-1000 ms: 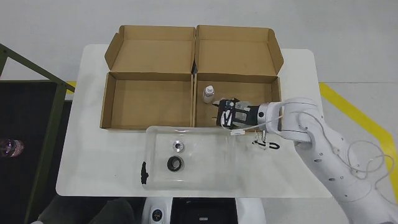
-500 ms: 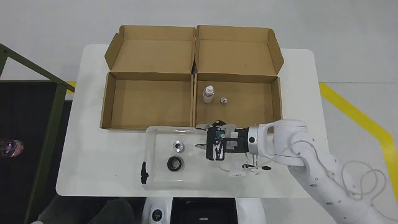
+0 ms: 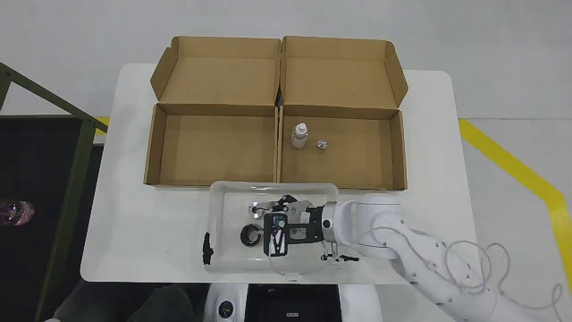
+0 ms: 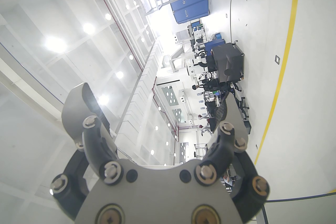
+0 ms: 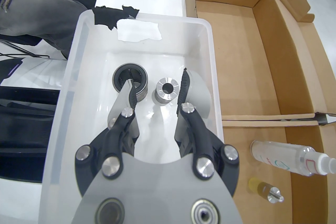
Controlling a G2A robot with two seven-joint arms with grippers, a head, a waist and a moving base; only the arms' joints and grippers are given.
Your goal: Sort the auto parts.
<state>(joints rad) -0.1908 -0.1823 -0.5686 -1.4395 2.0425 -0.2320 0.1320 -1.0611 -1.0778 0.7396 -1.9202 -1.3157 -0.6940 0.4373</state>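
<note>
On the round-cornered white table (image 3: 125,188) two brown corrugated cardboard boxes stand side by side, lids folded back. The left cardboard box (image 3: 214,148) shows its plain matte floor. In front of the boxes lies a clear, glossy plastic bin (image 3: 234,185) with rounded corners and a torn scrap of black tape (image 3: 206,249) on its left end. Two auto parts lie inside it: a black-rimmed steel ring bearing (image 5: 130,80), and just beside it a short silver metal bushing (image 5: 166,89) with a round bore. The right gripper (image 5: 157,78) is above the bin with its fingers set well apart and nothing gripped. One ribbed black pad lies over the bearing's ring and the other stands at the bushing's far side, so the bushing shows between them. The right cardboard box (image 3: 344,148) holds a clear cylindrical spray bottle (image 5: 286,156) standing upright and, near it, a small amber piece with a slotted silver cap (image 5: 265,191). The left gripper (image 4: 155,93) points up at a bright ceiling, its curved metal fingers spread wide and holding nothing
</note>
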